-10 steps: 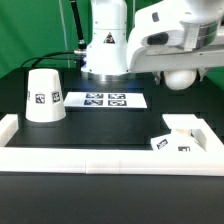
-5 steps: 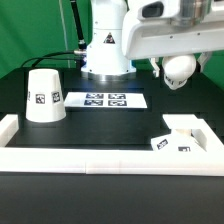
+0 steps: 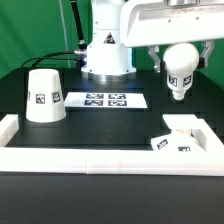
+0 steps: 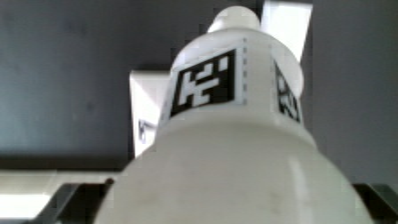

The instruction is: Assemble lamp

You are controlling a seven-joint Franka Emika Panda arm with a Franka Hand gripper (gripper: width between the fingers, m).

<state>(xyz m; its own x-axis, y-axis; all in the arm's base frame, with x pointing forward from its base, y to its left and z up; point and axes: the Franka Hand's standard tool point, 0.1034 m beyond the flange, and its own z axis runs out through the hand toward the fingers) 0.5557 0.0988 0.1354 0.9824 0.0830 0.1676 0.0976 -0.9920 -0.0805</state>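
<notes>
My gripper [image 3: 180,52] is shut on the white lamp bulb [image 3: 180,68] and holds it in the air above the exterior view's right side, stem pointing down. In the wrist view the bulb [image 4: 222,130] fills the frame, tag facing the camera, with dark fingers [image 4: 63,200] at both sides of it. The blocky white lamp base [image 3: 176,136] sits on the table below, in the right corner by the wall; part of it shows behind the bulb [image 4: 153,100]. The cone-shaped lamp shade [image 3: 43,96] stands on the left, far from the gripper.
The marker board [image 3: 104,100] lies flat at the table's middle back. A low white wall [image 3: 100,158] runs along the front and both sides. The robot pedestal [image 3: 106,45] stands at the back.
The gripper has turned the bulb from a tilt to stem down, and the arm has risen slightly. The base and shade have not moved.
</notes>
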